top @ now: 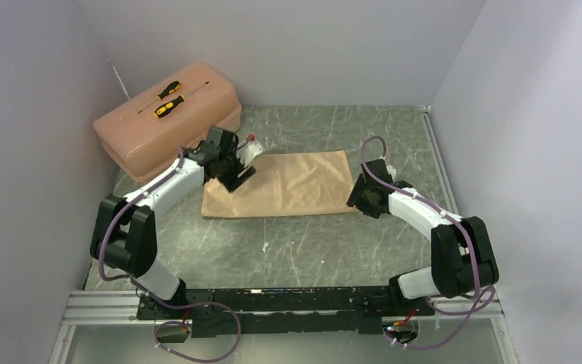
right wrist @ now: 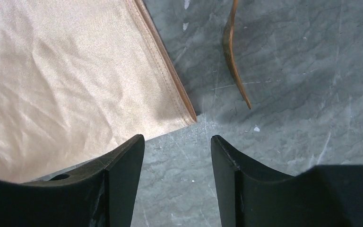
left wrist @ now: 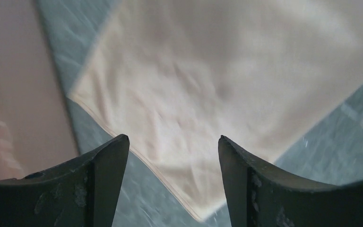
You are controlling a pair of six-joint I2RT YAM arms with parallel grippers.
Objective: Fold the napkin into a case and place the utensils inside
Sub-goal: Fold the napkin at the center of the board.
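The peach-tan satin napkin (top: 288, 186) lies flat on the table as a wide rectangle. My left gripper (top: 239, 176) hovers over its left end. In the left wrist view the left gripper (left wrist: 172, 139) stands open above a layered corner of the napkin (left wrist: 208, 85), holding nothing. My right gripper (top: 358, 199) is at the cloth's right end. In the right wrist view the right gripper (right wrist: 177, 138) is open over bare table just off the corner of the napkin (right wrist: 66, 80). One thin golden-brown utensil (right wrist: 234, 52) lies beside that corner. No folded case shows.
A pink plastic toolbox (top: 159, 125) stands at the back left, close to the left gripper, with two yellow-and-black screwdrivers (top: 168, 98) on its lid. Its side fills the left of the left wrist view (left wrist: 14, 94). Grey walls close in on both sides and behind.
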